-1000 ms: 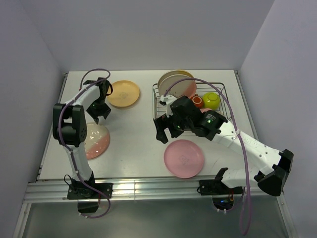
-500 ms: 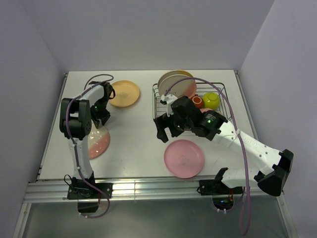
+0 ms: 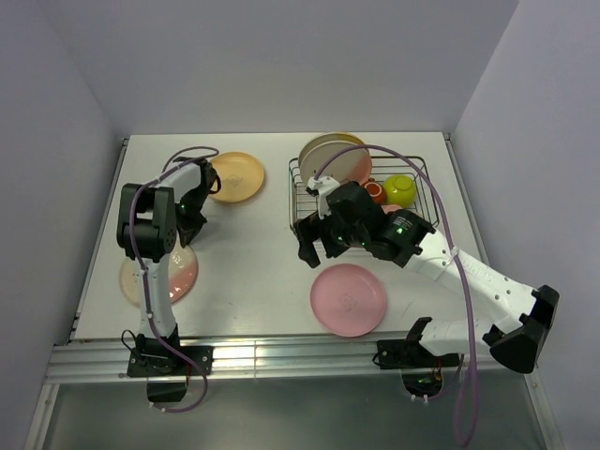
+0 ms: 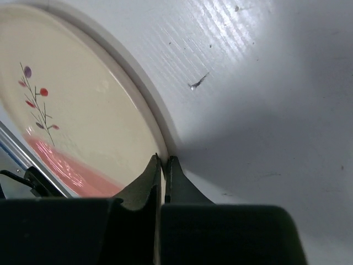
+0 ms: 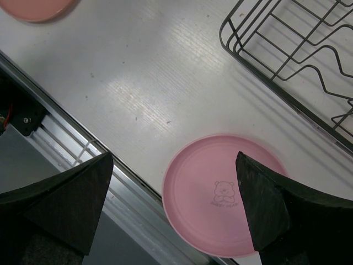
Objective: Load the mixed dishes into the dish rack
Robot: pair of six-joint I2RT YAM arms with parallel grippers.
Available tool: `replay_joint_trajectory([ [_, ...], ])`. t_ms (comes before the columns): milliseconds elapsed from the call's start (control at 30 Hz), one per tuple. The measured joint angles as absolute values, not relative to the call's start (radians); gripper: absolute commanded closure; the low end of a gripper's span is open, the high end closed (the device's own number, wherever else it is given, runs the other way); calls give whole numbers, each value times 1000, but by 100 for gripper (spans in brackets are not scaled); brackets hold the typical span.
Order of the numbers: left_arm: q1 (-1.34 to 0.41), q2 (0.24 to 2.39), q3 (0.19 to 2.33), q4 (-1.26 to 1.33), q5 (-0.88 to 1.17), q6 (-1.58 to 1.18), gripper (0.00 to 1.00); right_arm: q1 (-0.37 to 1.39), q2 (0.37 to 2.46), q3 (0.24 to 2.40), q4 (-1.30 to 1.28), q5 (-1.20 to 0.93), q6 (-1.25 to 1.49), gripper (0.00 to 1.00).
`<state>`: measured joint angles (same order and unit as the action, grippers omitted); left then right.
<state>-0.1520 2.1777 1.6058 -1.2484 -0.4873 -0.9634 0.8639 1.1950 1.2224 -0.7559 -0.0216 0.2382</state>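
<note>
The cream plate (image 4: 71,110) carries a pink band and sprig; the pink plate (image 5: 220,187), a bear outline.

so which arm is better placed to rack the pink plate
Right. The right gripper is open, close to the pink plate and the dish rack; the left gripper is shut on the cream-and-pink plate, far from both.

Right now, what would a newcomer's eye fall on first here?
The left gripper pinches the rim of a cream-and-pink sprig plate at the near left. The right gripper hangs open between the pink plate and the partly loaded dish rack.
</note>
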Motion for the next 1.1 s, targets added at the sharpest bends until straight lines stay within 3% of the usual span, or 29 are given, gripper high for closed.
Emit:
replay_joint_trajectory([
  [333, -153, 2123, 1608, -1224, -385, -951, 100, 864, 1226, 1218, -706, -19, 282, 0],
  [633, -155, 1944, 1696, -1208, -184, -964, 100, 864, 1157, 962, -211, -141, 366, 0],
  [867, -155, 1874, 1709, -1204, -91, -970, 100, 871, 1397, 992, 128, -262, 494, 6],
  [1100, -156, 1778, 1666, -1203, -37, -989, 100, 890, 1738, 1170, 228, -345, 535, 9],
])
